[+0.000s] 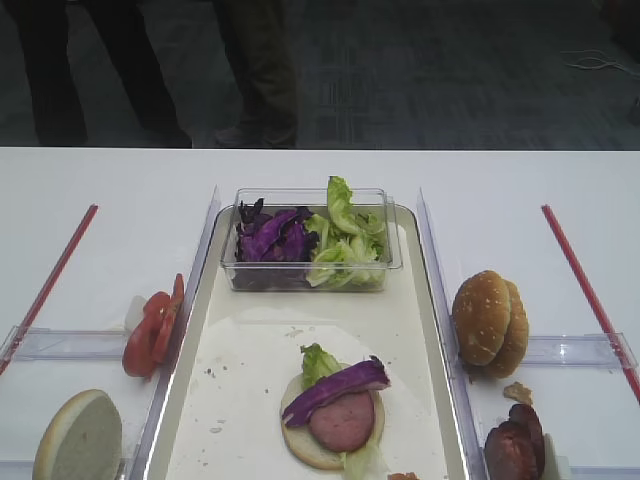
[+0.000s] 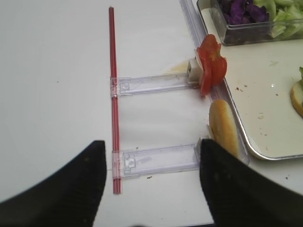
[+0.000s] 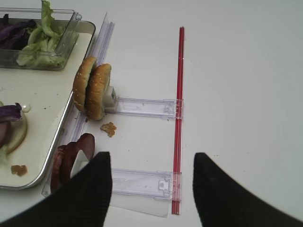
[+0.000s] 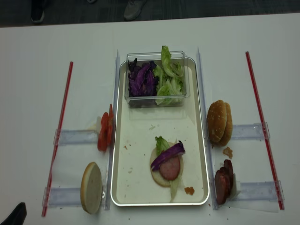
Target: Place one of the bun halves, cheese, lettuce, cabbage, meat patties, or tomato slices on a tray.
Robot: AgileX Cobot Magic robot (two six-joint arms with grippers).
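On tray: half-built burger, both grippers part open and empty.
Could topple leaning tomato slices if left gripper approaches crooked.

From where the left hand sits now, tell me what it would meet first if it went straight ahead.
Probably the nearer clear plastic strip on the table, then the second strip beyond it. The open left hand holds nothing; depth is hard to judge.

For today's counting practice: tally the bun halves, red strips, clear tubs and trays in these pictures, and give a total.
Bun halves: 4
Red strips: 2
Clear tubs: 1
Trays: 1
Total: 8
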